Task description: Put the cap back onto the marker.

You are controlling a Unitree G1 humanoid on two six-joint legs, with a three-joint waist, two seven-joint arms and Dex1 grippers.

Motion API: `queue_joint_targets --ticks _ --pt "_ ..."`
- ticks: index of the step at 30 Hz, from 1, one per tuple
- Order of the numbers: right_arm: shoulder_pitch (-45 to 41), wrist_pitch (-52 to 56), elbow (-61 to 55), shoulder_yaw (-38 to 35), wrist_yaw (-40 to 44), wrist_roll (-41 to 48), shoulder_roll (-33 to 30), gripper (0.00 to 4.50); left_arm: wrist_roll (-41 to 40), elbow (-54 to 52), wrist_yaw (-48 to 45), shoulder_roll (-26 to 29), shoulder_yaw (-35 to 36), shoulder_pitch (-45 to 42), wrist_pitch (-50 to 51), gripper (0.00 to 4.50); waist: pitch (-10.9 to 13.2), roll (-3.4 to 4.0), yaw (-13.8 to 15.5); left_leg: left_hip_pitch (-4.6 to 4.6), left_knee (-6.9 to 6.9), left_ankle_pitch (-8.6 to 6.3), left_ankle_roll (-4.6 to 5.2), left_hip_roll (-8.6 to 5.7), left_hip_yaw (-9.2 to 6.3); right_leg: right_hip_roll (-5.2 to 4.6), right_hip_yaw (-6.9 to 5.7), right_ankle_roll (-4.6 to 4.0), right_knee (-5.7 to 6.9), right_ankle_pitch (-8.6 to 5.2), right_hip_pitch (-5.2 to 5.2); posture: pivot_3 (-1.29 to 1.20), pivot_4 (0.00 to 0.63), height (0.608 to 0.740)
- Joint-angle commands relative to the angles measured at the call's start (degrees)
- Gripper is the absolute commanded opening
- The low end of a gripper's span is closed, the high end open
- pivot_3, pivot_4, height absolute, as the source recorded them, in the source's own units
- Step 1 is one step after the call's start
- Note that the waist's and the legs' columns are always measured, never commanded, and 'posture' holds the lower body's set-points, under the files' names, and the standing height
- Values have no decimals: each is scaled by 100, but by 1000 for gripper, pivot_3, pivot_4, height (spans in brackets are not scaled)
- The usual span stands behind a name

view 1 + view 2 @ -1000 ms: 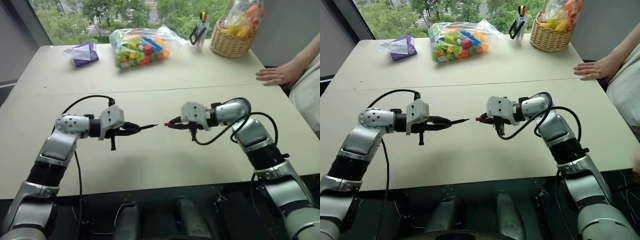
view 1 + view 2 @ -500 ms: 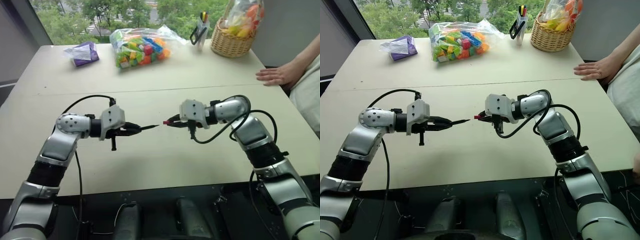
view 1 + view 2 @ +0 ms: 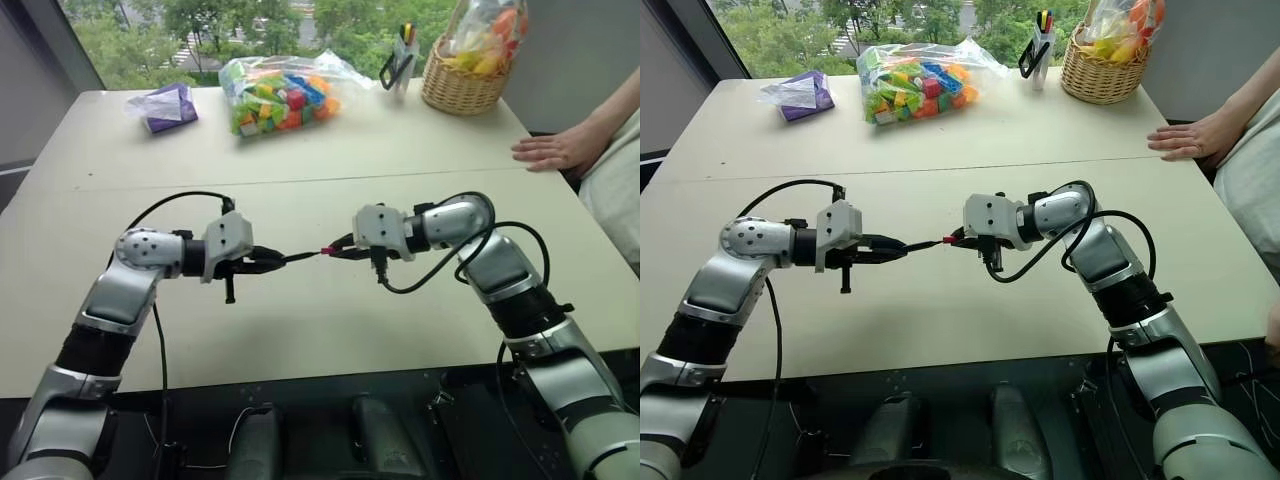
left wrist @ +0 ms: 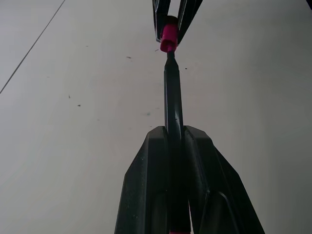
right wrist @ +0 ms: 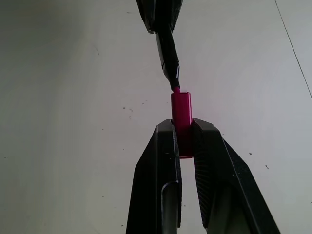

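Both grippers sit low over the beige table (image 3: 330, 330), facing each other tip to tip. Left gripper (image 3: 272, 261) is clamped on the marker (image 4: 172, 92), fingers (image 4: 146, 195) closed tight on either side of the black barrel, pointed end sticking out toward the other arm. Right gripper (image 3: 340, 250) is pinched on the cap (image 5: 181, 114), which pokes out past its fingers (image 5: 163, 165) with the open end facing the marker. Marker tip is right at the cap mouth — roughly in line with it; can't tell whether it has entered, but the cap is clearly not seated, since the whole taper of the barrel is exposed. Both items are held above the table, not resting on it. Far side of the table, largest to smallest: bag of multicoloured blocks (image 3: 280, 95), wicker basket (image 3: 460, 85) with a filled plastic bag in it, purple pouch (image 3: 165, 107), pen holder (image 3: 400, 60) with pens and scissors. Person's hand (image 3: 550, 150) lies flat on the table edge at the right — well apart from both arms.
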Motion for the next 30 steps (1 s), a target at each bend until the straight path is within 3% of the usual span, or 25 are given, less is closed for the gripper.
queue_joint_targets --ticks 1,21,30 --pt "-86 8 -255 -40 -10 82 56 46 -95 -198 20 8 67 -9 23 0 0 0 0 0 0 0 0 0 0 0 0 0 0 0 0 0 150 740" --pt "-112 83 -374 280 -154 -176 324 46 75 -202 52 -46 -62 -59 -73 0 0 0 -1 0 1 0 0 0 -1 1 -1 0 0 0 0 0 150 740" --pt "-101 68 -226 531 -250 -535 497 46 599 87 163 -46 -181 -14 -724 0 0 0 0 0 1 0 0 -1 -1 0 -1 0 1 0 -1 0 150 740"
